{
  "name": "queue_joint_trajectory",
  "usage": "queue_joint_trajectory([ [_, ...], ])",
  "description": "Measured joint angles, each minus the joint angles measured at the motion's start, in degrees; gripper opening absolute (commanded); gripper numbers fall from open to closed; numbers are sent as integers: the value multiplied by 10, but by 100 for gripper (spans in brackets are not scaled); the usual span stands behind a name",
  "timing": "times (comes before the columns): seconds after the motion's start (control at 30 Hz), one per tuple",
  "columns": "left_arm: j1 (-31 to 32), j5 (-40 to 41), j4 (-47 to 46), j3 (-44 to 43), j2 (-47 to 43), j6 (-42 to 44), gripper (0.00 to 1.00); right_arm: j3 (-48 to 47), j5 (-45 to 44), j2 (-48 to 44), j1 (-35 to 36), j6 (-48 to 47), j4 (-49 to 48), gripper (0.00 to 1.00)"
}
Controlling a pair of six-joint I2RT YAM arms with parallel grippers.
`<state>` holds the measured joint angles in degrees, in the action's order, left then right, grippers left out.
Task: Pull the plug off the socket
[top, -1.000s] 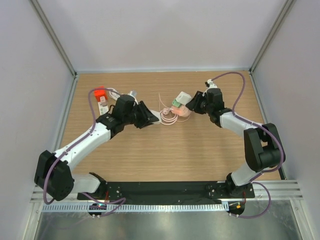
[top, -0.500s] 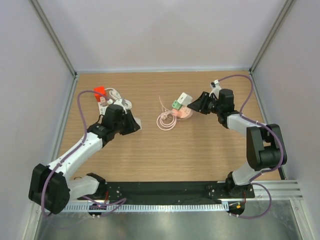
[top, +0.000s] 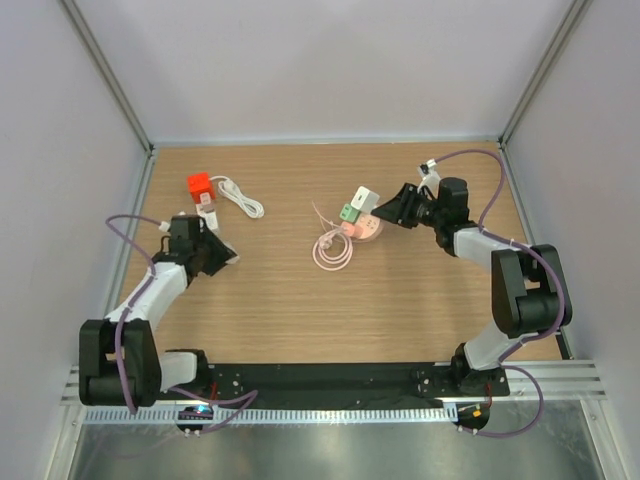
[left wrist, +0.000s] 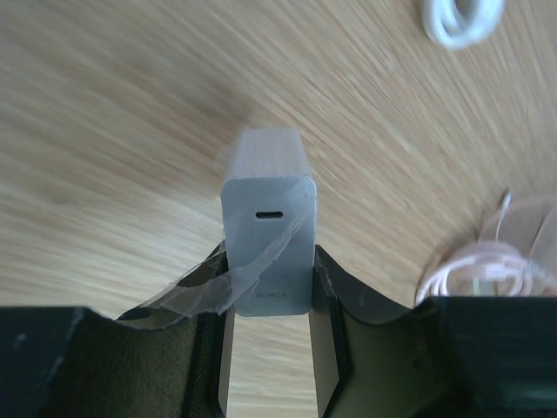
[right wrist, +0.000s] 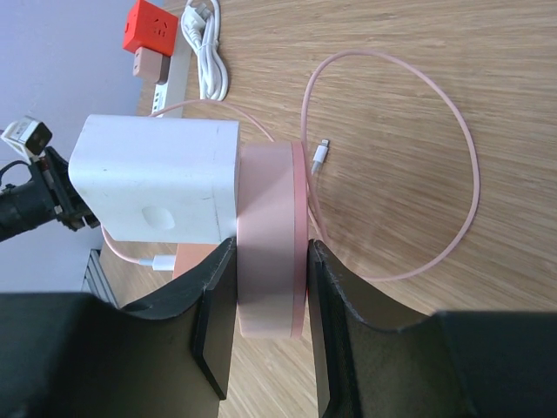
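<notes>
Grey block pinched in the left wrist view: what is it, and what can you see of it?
The grey block is a small boxy charger plug, smooth matt plastic by its look, with rounded corners. The end facing the camera bears one slim oval port, empty, and faint lettering, HONOR. A strip of clear film curls across it, partly peeled. The left gripper is shut on it, one black finger on each long side, over the wooden table. Its prongs are out of sight.

Only thing I can actually read is a faint "HONOR" in small grey letters on the end face of the light grey charger plug, sitting just below its little oval port, seen from the left wrist camera.
</notes>
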<state>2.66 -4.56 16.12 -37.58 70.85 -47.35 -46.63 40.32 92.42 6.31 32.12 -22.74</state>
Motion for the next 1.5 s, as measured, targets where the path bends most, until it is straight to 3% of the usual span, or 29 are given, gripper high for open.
queue_joint_trajectory([
  [0.13, -83, 5, -3, 15, 1, -38, 5, 0, 7, 2, -1, 8, -7, 1],
  [0.17, -104, 6, -5, 19, 1, -49, 12, 0, 9, 4, -2, 10, -9, 1],
  [0.3, -153, 4, -14, 31, 8, -79, 20, 0, 15, 10, -2, 18, -20, 1],
  [0.4, -174, -7, -18, 35, 12, -95, 44, 0, 19, 14, -2, 24, -27, 1],
  [0.43, -180, -11, -19, 36, 12, -97, 58, 0, 20, 15, -2, 26, -29, 1],
  [0.5, -195, -18, -19, 38, 11, -104, 67, 0, 23, 17, -3, 29, -31, 1],
  [0.53, -203, -18, -17, 40, 9, -108, 77, 0, 24, 18, -3, 31, -32, 1],
  [0.7, -223, -23, 0, 46, -30, -108, 98, 0, 26, 21, -4, 36, -34, 1],
  [1.0, -223, -101, 12, 46, -170, -74, 100, 0, 33, 24, -4, 41, -39, 1],
  [1.2, -209, -220, -13, 46, -195, -37, 100, 0, 38, 35, -4, 43, -43, 1],
  [1.5, -38, -278, -40, 23, -158, 10, 100, 0, 56, 48, -4, 45, -56, 1],
])
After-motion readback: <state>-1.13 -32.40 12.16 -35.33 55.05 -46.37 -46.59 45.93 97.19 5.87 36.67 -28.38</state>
